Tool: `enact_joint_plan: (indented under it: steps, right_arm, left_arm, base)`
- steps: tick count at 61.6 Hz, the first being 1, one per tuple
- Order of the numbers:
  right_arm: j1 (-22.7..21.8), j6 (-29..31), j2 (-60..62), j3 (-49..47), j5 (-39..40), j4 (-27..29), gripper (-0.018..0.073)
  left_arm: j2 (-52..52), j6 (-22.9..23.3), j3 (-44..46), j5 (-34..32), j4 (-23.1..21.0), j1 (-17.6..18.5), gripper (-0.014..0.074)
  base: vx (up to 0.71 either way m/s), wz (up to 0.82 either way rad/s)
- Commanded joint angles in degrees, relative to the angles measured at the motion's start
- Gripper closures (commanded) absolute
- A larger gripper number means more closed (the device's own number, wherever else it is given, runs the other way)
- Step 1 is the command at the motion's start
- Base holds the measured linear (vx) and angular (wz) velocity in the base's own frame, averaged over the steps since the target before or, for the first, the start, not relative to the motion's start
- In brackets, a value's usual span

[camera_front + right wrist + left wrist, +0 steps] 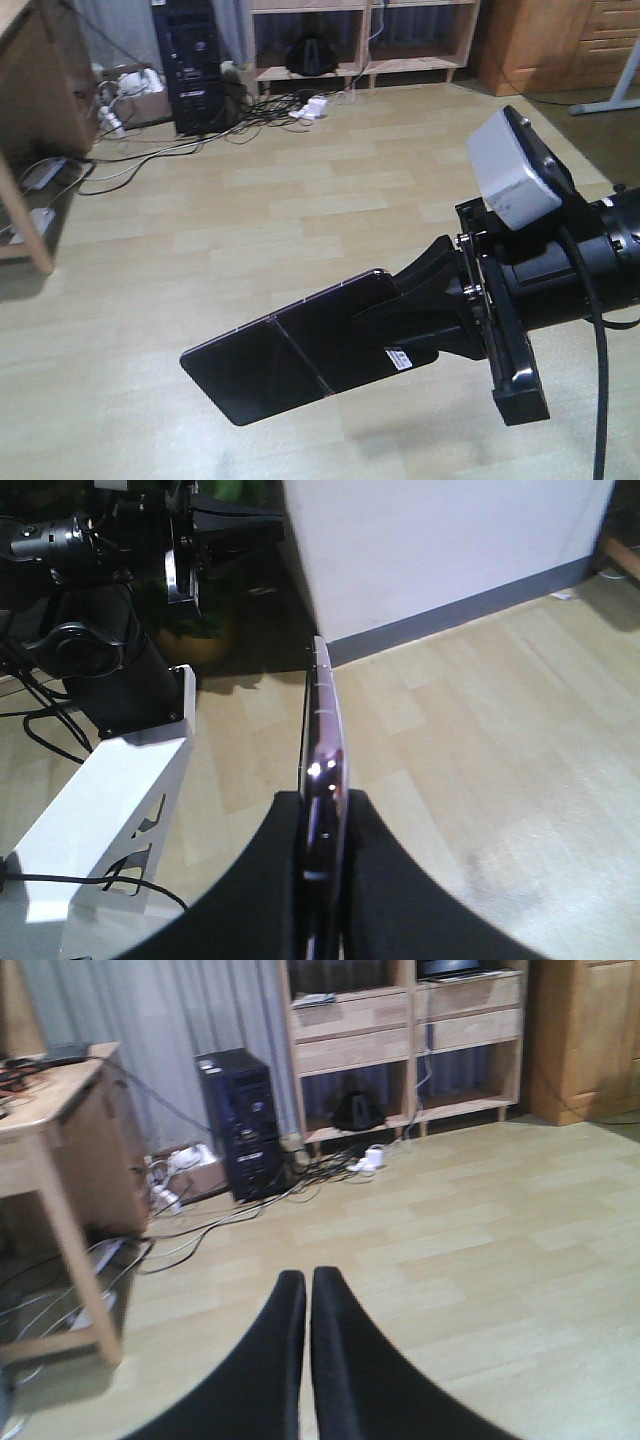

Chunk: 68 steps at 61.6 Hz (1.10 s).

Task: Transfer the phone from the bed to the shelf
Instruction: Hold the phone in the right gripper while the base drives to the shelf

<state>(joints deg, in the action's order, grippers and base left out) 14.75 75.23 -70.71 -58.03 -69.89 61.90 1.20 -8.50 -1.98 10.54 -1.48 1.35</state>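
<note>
One phone point(290, 350), a thin glossy black slab with a rose-gold rim, is held in mid-air by the right gripper point(405, 315), well above a pale wood-plank floor point(250, 200). It touches neither bed nor shelf, and no bed shows in any view. The right jaws are clamped on one short end of the phone, next to a small white barcode sticker point(400, 358), so most of its length sticks out unsupported.

In the front view, the phone's long axis runs from the gripper at the right toward the lower left. Its broad face is turned sideways, toward the camera, and a thin line crosses that face. In the right wrist view the phone appears edge-on, a narrow strip between two black fingers point(260, 900), pointing straight away from the wrist.

The left gripper point(306, 1295) holds nothing; its jaws are pressed together. The light wooden shelf point(400, 1040) stands against the far wall, well apart from the phone, near a black computer tower point(243, 1120).

The phone looks light and stiff, but also slick and probably breakable, so a firm pinch across its flat faces suits it. Gripped at one end, it could pivot or slip, so a flat, gentle set-down on a shelf board seems wise.
</note>
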Motion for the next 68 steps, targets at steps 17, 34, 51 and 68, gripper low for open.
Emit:
enact_joint_plan:
  steps: [17, 34, 51, 68]
  right_arm:
    - [-0.09, -0.16, 1.39, -1.43, -3.82, 4.99, 0.0561]
    - [-0.09, -0.16, 1.39, -1.43, -3.82, 4.99, 0.0561]
    - [-0.09, -0.16, 1.39, -1.43, -3.82, 4.99, 0.0561]
    - [-0.09, -0.16, 1.39, -1.43, -3.75, 4.99, 0.0561]
  left_arm:
    - [0.24, 0.33, 1.32, -4.15, -0.52, -0.07, 0.0595]
    - [0.24, 0.33, 1.32, -4.15, -0.52, -0.07, 0.0595]
    - [0.24, 0.33, 1.32, -4.15, -0.52, -0.07, 0.0595]
    - [0.24, 0.33, 1.32, -4.15, -0.52, -0.07, 0.0595]
  base:
    - [0.41, -0.3]
    - [0.4, -0.25]
    - [0.41, -0.24]
    - [0.43, -0.21]
